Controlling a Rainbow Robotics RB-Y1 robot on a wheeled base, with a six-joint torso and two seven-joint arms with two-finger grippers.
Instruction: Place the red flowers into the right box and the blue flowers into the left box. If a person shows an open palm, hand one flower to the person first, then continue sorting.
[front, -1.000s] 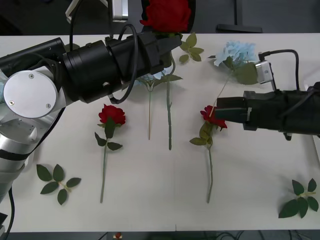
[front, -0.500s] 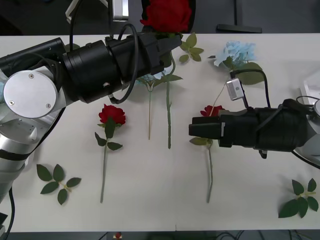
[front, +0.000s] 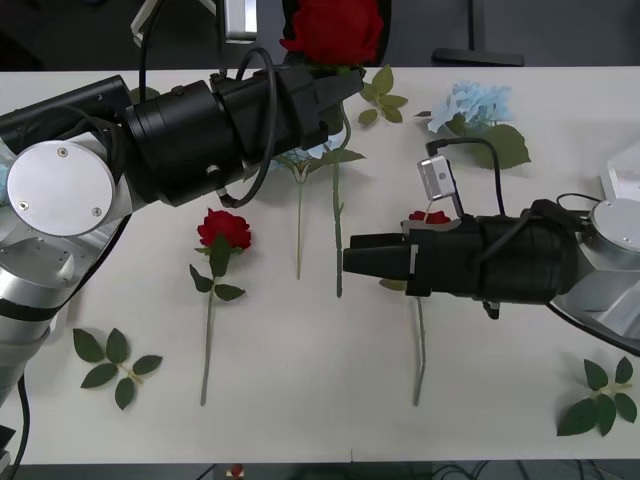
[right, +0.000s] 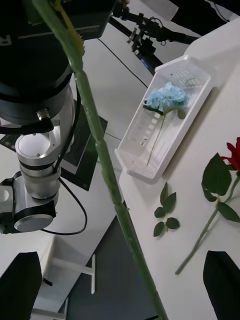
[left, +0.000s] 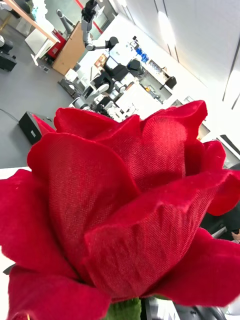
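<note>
From above, the left claw (front: 340, 88) reaches across the far side of the white bench (front: 300, 400) and is clamped on the stem of a raised red rose (front: 333, 28), whose bloom stands past the bench's far edge. The left wrist view shows that rose (left: 120, 210) close up, with a room of desks and equipment behind it.

The right claw (front: 348, 260) points left over the middle of the bench, with its fingers wide apart and nothing between them in the front view. In its wrist view the dark fingertips (right: 20, 285) sit at the two corners, apart, and a long green stem (right: 100, 150) crosses between them; whether they touch it I cannot tell.

On the bench lie a red rose (front: 224, 229) to the left, another red bloom (front: 428, 216) peeking out behind the right arm, and a blue flower (front: 470, 105) at the far right.

The right wrist view adds the left box (right: 192, 67), a white tray at the bench's left edge, holding one blue flower (right: 166, 97). No writing can be read.
</note>
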